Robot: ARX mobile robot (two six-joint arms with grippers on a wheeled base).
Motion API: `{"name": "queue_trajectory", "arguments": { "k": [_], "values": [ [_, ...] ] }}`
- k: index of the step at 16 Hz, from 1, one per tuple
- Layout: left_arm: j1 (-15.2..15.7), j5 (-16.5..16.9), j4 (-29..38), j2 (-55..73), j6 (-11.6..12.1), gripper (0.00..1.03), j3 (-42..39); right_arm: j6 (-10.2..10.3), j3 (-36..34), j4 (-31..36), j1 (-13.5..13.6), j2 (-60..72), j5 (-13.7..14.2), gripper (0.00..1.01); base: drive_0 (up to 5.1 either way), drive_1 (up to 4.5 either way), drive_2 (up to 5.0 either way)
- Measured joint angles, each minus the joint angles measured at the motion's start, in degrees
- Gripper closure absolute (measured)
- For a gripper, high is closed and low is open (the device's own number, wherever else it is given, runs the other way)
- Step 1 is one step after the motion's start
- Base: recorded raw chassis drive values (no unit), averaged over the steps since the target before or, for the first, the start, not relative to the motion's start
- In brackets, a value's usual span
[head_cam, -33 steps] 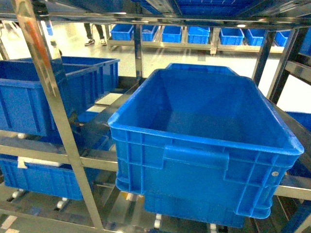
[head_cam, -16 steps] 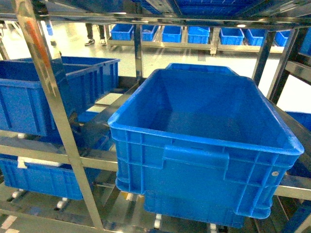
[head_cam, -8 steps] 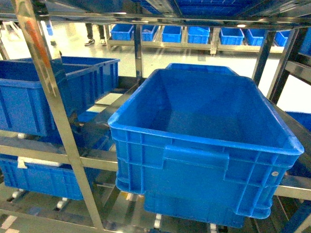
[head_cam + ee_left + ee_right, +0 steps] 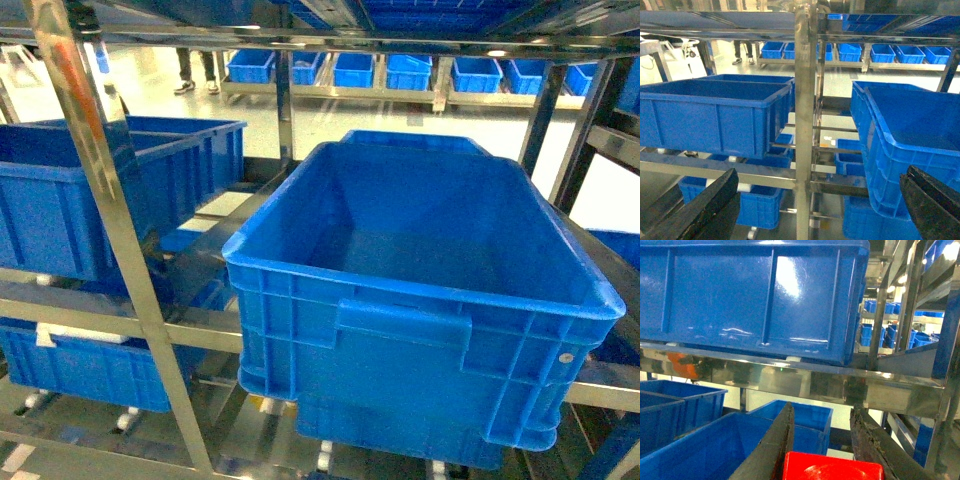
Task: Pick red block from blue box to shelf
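- The small red plastic toy block (image 4: 832,472) sits at 6 o'clock in the right wrist view, pinched between the right gripper (image 4: 827,450) jaws so it can travel to the shiny steel shelf (image 4: 100,200).
- I cannot tell which way it points; only its top edge shows.
- The left gripper (image 4: 815,210) jaws are spread wide, holding nothing.
- A big bright blue ribbed crate (image 4: 420,300) sits on the shelf, maybe the drop spot.

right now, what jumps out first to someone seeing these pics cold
The big bright blue crate fills the middle of the head view, sitting on the steel shelf and looking empty. In the right wrist view, the red block shows bright between the right gripper's fingers at the bottom edge.
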Motion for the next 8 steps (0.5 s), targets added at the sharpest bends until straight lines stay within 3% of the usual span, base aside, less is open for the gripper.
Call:
{"name": "queue_trajectory", "arguments": {
  "k": [8],
  "values": [
    [0.00, 0.00, -0.02, 0.00, 0.00, 0.05, 0.00, 0.00, 0.00, 0.00, 0.00, 0.00, 0.00, 0.73, 0.0, 0.00, 0.0]
  ]
}}
